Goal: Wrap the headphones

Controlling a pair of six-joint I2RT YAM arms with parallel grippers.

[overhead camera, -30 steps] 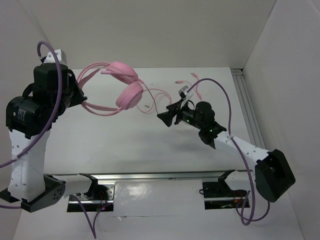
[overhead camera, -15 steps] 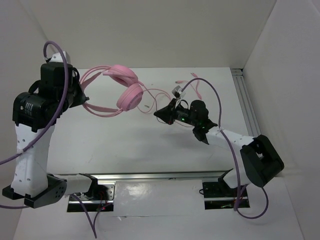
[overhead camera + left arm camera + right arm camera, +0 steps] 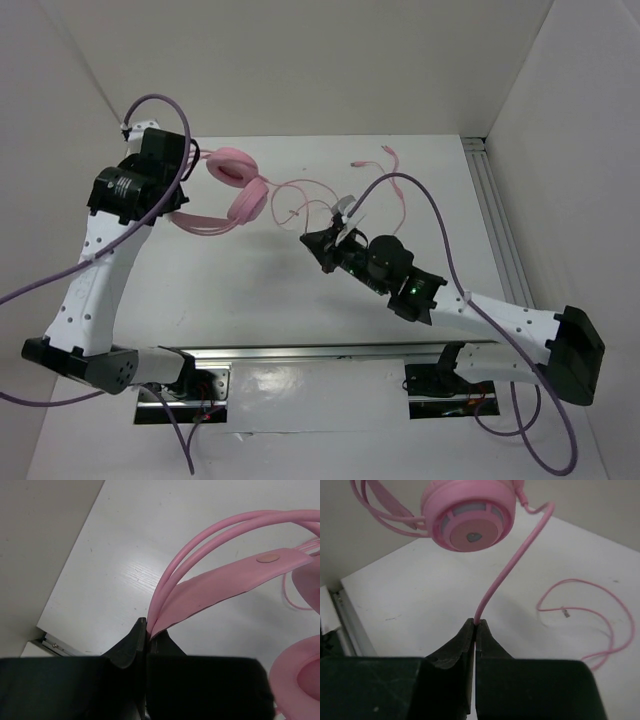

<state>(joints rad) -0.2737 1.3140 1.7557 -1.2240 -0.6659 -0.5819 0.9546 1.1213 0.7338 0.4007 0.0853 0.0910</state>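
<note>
Where the headphones (image 3: 248,200) are: held up over the far-left part of the bench (image 3: 250,290), strung between the two arms.
Left gripper (image 3: 147,630): fingers pressed together on the pink headband (image 3: 225,577), pinching the flat strap and the two thin hoops where they meet.
Right gripper (image 3: 475,625): clamped tight on the thin cord (image 3: 502,577) (no gap shows between the fingertips), a short run of cord away from one ear cup (image 3: 467,515).
Ear cup: round, its outer face turned to the right wrist camera, with a small heart mark at its middle.
Cord beyond the grip: lies in loose loops on the bench near its middle and runs on towards the far-right corner.
Plug (image 3: 565,612): small, resting on the bench to the right of the loops, near the far edge.
</note>
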